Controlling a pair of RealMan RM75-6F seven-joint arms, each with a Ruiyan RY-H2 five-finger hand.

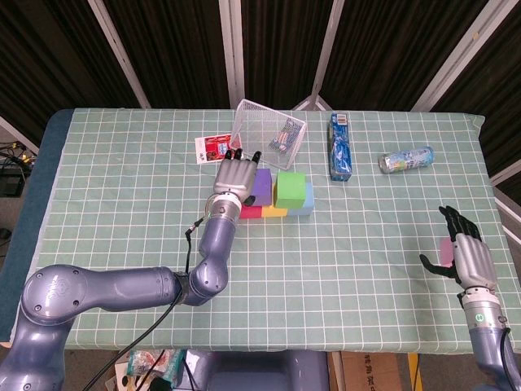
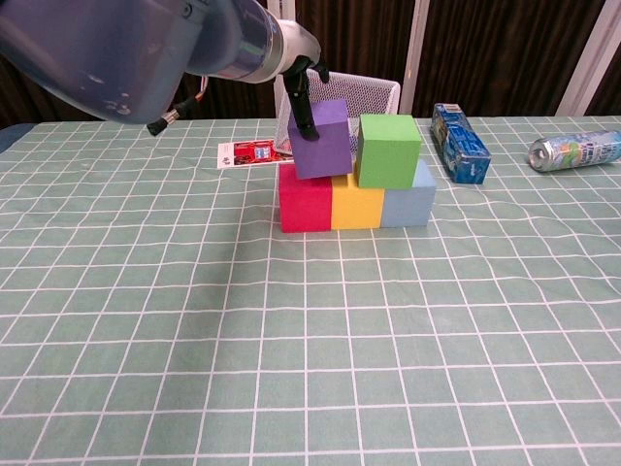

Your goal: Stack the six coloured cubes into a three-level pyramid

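Red [image 2: 305,202], yellow [image 2: 356,206] and light blue [image 2: 408,202] cubes stand in a row on the table. A green cube [image 2: 388,149] sits on the yellow and blue ones. My left hand [image 1: 234,175] grips a purple cube [image 2: 320,139], slightly tilted, over the red-yellow seam and close beside the green cube. I cannot tell whether it rests on them. My right hand [image 1: 464,251] hovers at the table's right front with fingers stretched. A small pink patch [image 1: 445,248] shows at its palm; what it is stays unclear.
A tipped wire basket [image 1: 269,134] lies just behind the cubes, with a small card [image 1: 212,147] to its left. A blue carton [image 1: 340,147] and a lying bottle [image 1: 405,159] are at the back right. The green checked cloth [image 1: 326,261] covers the table.
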